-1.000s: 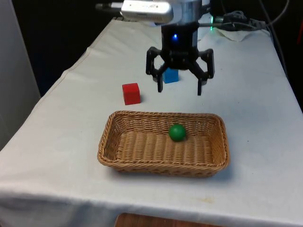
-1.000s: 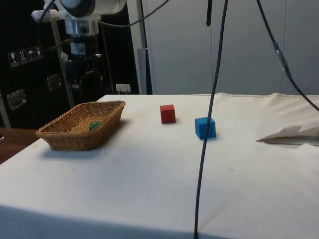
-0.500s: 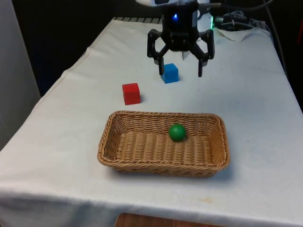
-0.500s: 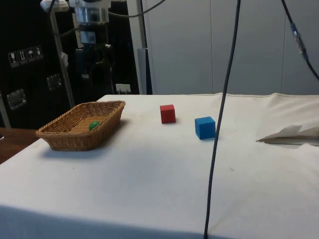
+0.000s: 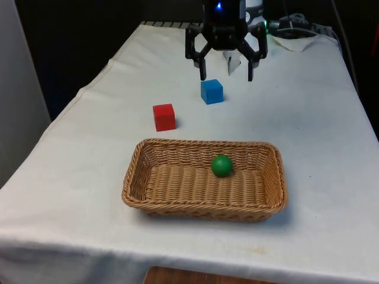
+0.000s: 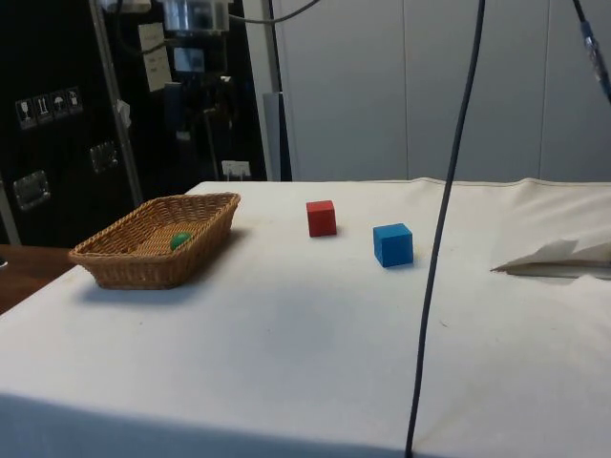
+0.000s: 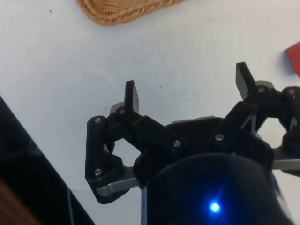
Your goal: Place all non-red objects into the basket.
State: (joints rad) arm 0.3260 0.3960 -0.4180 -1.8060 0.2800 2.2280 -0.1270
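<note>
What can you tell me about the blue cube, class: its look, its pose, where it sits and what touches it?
The blue cube is a small, plain block with flat faces and sharp edges, matte, perhaps painted wood. It sits flat on the white cloth, turned slightly askew to the table's edges. Nothing else touches it. The red cube lies apart, nearer the wicker basket. The open pincer hangs high up and in front of it, toward the basket, holding nothing.

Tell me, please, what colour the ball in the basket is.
Green; the small round ball shows best in the front view.
</note>
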